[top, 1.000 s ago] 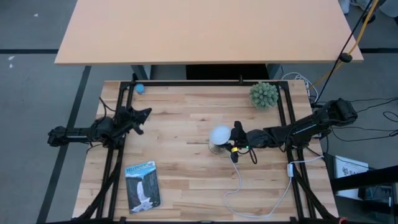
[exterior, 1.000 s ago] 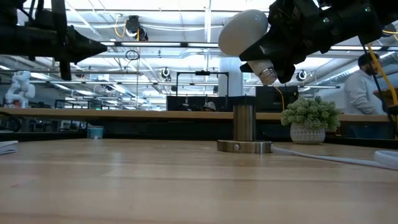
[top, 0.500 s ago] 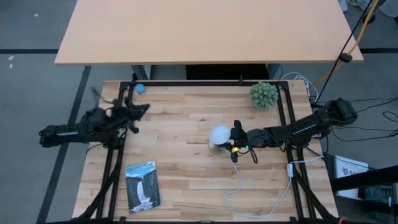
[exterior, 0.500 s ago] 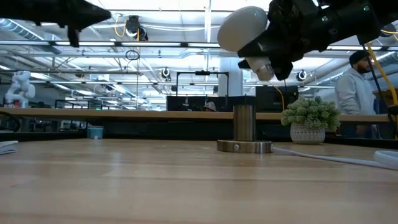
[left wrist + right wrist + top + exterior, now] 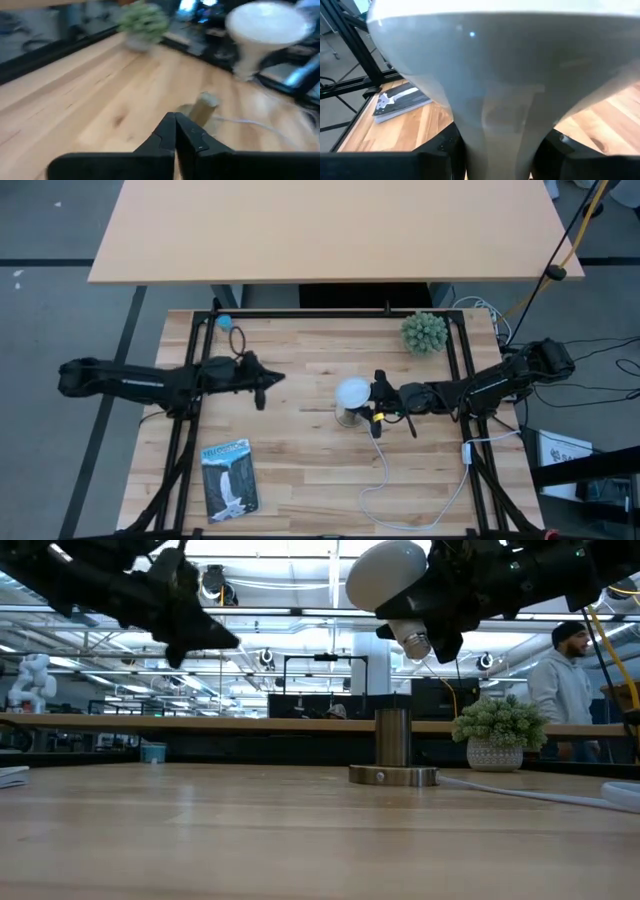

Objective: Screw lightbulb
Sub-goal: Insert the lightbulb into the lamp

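Note:
The white frosted lightbulb [image 5: 353,393] is held by my right gripper [image 5: 378,402] just above the metal socket [image 5: 393,745], which stands upright on its round base disc [image 5: 393,776] on the table. In the low view the bulb [image 5: 385,575] is tilted, with its dome up and its threaded base [image 5: 412,638] pointing down over the socket. My left gripper [image 5: 268,380] is shut and empty, in the air left of the socket. Its wrist view [image 5: 175,116] looks toward the socket [image 5: 205,107] and the bulb [image 5: 265,30]. My right gripper pinches the bulb's pale tapering neck [image 5: 505,125] between its two fingers [image 5: 445,145], one on each side. The fingers come roughly level from the table's right side. The bulb is lifted clear of the socket and tilted, with its dome up and its threaded base down.
A green spiky plant ball [image 5: 424,332] sits at the far right. A booklet [image 5: 229,478] lies at the near left, and a small blue thing [image 5: 224,322] at the far left. The socket's white cord [image 5: 400,500] loops toward the near edge. A person [image 5: 565,680] stands beyond the table.
My left gripper has swung from the table's left edge toward the centre, closer to the socket, staying shut. My right gripper has raised the bulb slightly and shifted its threaded base a little toward the socket's axis.

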You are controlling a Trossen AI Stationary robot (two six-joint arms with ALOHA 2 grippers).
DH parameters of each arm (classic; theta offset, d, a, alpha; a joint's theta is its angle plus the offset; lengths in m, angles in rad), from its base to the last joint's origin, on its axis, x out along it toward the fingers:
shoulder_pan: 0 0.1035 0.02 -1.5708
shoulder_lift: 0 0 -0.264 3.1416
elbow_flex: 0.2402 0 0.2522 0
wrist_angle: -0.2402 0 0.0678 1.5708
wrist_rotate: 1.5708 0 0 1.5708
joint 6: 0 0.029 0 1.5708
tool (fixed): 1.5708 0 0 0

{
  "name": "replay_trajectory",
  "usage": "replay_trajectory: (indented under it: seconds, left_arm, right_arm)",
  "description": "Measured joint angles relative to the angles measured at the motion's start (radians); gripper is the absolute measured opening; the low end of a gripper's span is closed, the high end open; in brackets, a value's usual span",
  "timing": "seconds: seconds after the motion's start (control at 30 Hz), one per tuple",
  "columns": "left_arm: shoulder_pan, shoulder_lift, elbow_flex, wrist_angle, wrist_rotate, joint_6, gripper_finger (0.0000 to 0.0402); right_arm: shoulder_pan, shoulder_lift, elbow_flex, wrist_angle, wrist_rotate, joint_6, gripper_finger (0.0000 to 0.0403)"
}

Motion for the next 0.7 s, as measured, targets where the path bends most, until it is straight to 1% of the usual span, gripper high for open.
replay_trajectory:
  seconds: [0.13,0.17,0.23,0.33,0.43,0.53,0.63,0.7]
  left_arm:
    - [-0.031,0.138,0.0,0.229,0.094,0.094,0.0009]
    - [-0.04,0.166,0.0,0.295,0.112,0.106,0.0018]
    - [-0.054,0.216,0.001,0.411,0.117,0.107,0.004]
    - [-0.06,0.265,0.0,0.518,0.11,0.105,0.0081]
    - [-0.06,0.288,0.0,0.54,0.104,0.105,0.0124]
    - [-0.065,0.295,0.0,0.533,0.1,0.084,0.0157]
    - [-0.066,0.295,0.0,0.528,0.101,0.074,0.0175]
    - [-0.067,0.295,0.0,0.531,0.091,0.023,0.0178]
  right_arm:
    - [0.0,0.0,0.0,-0.004,-0.001,0.001,0.015]
    - [0.0,0.0,0.0,-0.003,-0.004,0.005,0.015]
    - [0.0,0.0,0.0,-0.004,-0.018,0.007,0.015]
    - [0.0,0.0,0.0,-0.005,-0.021,0.02,0.015]
    - [0.0,0.0,0.0,-0.005,-0.021,0.024,0.015]
    - [-0.001,0.0,0.0,-0.004,-0.02,0.024,0.015]
    - [-0.001,0.0,0.0,-0.004,-0.02,0.029,0.015]
    - [-0.001,0.0,0.0,-0.004,-0.019,0.034,0.0151]
